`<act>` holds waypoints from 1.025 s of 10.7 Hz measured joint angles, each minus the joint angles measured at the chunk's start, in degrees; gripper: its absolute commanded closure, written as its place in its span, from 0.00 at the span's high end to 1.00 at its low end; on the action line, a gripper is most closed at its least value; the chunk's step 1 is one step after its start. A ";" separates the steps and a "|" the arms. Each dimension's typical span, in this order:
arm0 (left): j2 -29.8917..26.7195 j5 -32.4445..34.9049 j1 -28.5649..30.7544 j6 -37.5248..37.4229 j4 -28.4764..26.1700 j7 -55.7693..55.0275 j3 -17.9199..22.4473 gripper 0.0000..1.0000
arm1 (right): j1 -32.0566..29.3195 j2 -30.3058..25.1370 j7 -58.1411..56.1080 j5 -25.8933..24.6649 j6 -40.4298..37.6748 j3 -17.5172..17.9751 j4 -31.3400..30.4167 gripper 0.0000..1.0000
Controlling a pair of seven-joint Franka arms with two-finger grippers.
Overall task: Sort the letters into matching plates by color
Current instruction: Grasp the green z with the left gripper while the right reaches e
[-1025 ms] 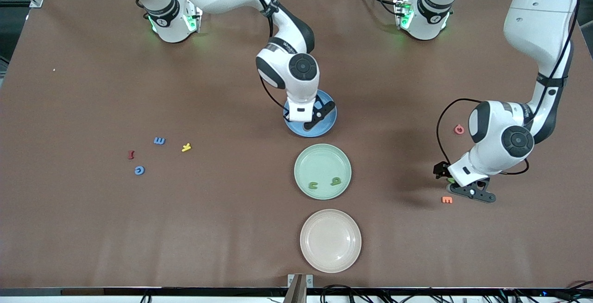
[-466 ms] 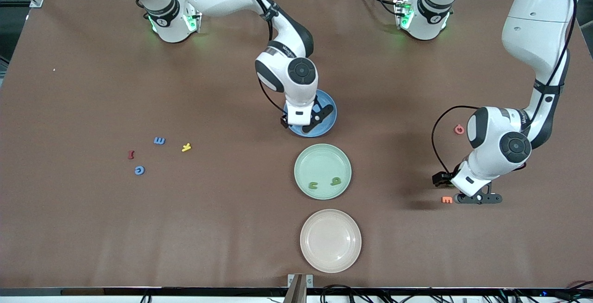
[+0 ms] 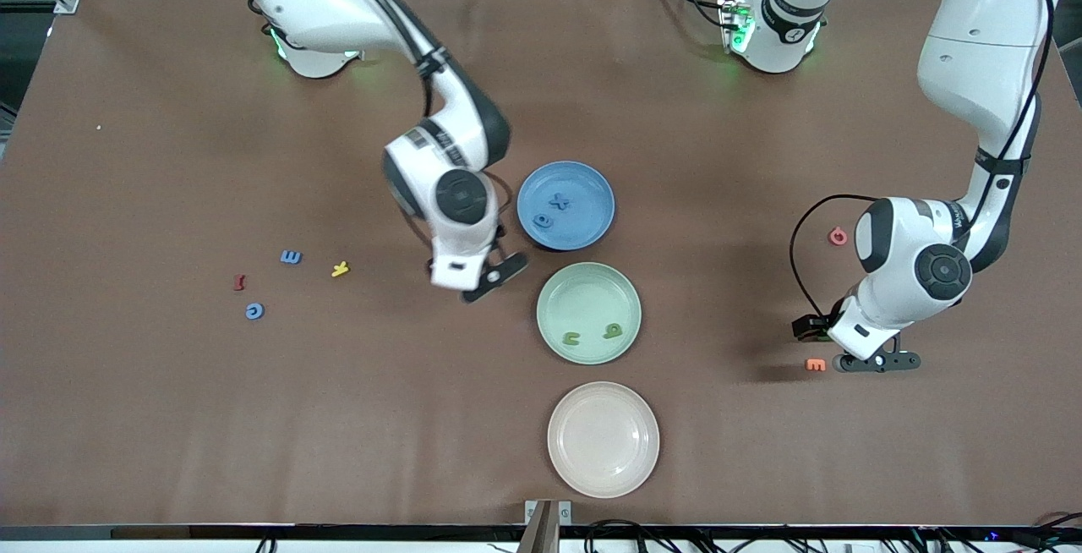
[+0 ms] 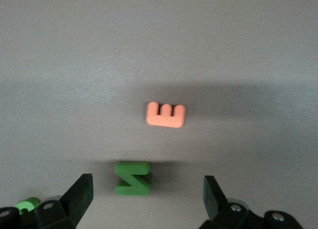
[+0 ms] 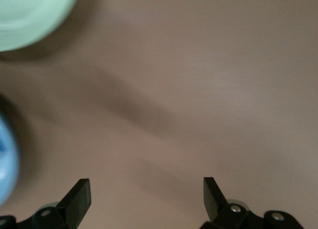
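Observation:
The blue plate [image 3: 592, 216] holds two blue letters [image 3: 559, 200], [image 3: 543, 220]. Nearer the camera, the green plate [image 3: 583, 292] holds two green letters [image 3: 572, 338], [image 3: 612, 331]. Two more blue letters [image 3: 291, 257], [image 3: 254, 310] lie toward the right arm's end. My right gripper [image 3: 492, 275] [image 5: 146, 196] hangs open and empty over bare table beside both plates. My left gripper [image 3: 875, 361] [image 4: 148, 194] is low at the left arm's end, open. A green letter Z [image 4: 132, 178] lies flat between its fingers, untouched. Another green letter [image 4: 27, 205] peeks out beside one finger.
A cream plate [image 3: 603, 439] sits nearest the camera. An orange E [image 3: 816, 364] [image 4: 166, 114] lies just past the green Z. A red letter [image 3: 838, 236] is near the left arm. Yellow [image 3: 340, 268] and dark red [image 3: 239, 282] letters lie among the loose blue ones.
My right gripper opened over the blue plate, then swung off it toward the right arm's end; two blue letters now show in the plate. The left gripper settled lower, still open.

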 measured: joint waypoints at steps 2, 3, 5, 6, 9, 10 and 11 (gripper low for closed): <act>0.62 0.00 1.01 0.00 0.02 0.00 0.08 0.95 | -5.87 -2.16 -8.67 0.05 -0.50 -1.42 0.07 1.00; 0.80 0.00 1.16 0.00 0.02 0.00 0.08 0.94 | -9.13 -3.14 -12.67 0.05 -1.02 -1.57 0.06 1.00; 1.05 0.00 1.15 0.00 0.02 0.00 0.03 0.90 | -15.80 -4.82 -18.35 0.06 -2.72 -1.74 -0.16 1.00; 1.14 0.00 1.14 0.00 0.03 0.00 0.01 0.89 | -18.98 -5.48 -20.17 0.07 -2.87 -1.75 -0.50 1.00; 1.68 0.00 1.17 0.01 0.34 0.00 0.01 0.85 | -26.13 -7.43 -22.16 0.90 0.42 -2.05 -3.09 1.00; 1.82 0.00 1.17 0.01 0.47 0.00 0.02 0.82 | -28.21 -8.12 -24.43 2.39 2.39 -2.14 -4.60 1.00; 1.88 0.00 1.17 0.00 0.52 0.00 0.02 0.75 | -30.18 -8.65 -27.56 3.75 4.34 -2.20 -6.23 1.00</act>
